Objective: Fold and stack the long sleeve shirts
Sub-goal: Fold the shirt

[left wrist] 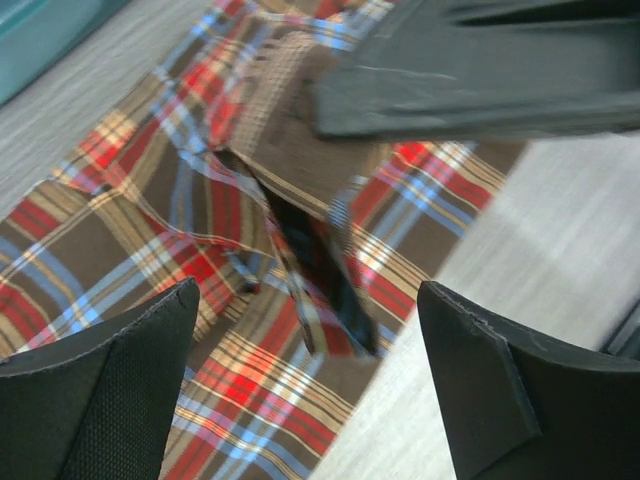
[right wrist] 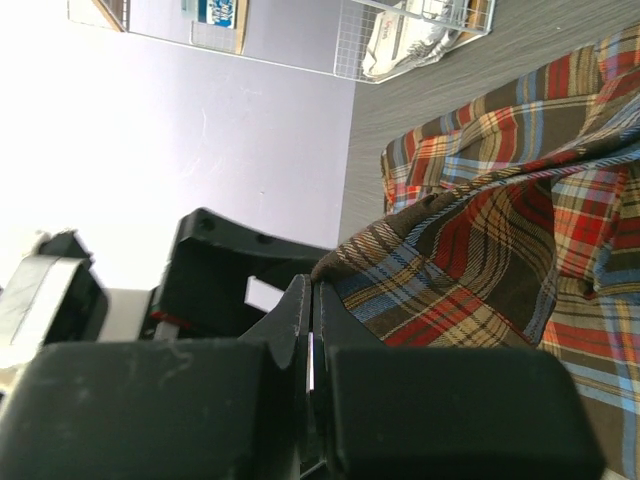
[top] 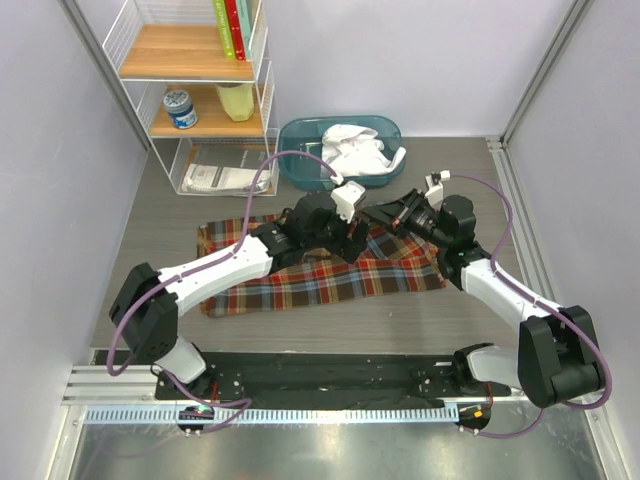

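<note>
A plaid long sleeve shirt [top: 300, 280] in red, brown, blue and yellow lies spread across the table's middle. My right gripper [top: 380, 214] is shut on a lifted fold of it, and the pinched cloth edge [right wrist: 400, 240] hangs from the closed fingertips [right wrist: 300, 300]. My left gripper [top: 350, 230] hovers right beside it, open. In the left wrist view its two black pads [left wrist: 110, 390] stand wide apart over the plaid shirt [left wrist: 120, 230], and a strip of cloth [left wrist: 320, 270] hangs between them untouched. A white shirt [top: 352, 150] lies bunched in a teal bin [top: 300, 140].
A wire shelf [top: 200, 70] stands at the back left with books, a jar [top: 181, 108], a yellow bottle and papers [top: 215, 178] below. Aluminium frame posts run along both sides. Bare grey table [top: 480, 310] shows right of and in front of the plaid shirt.
</note>
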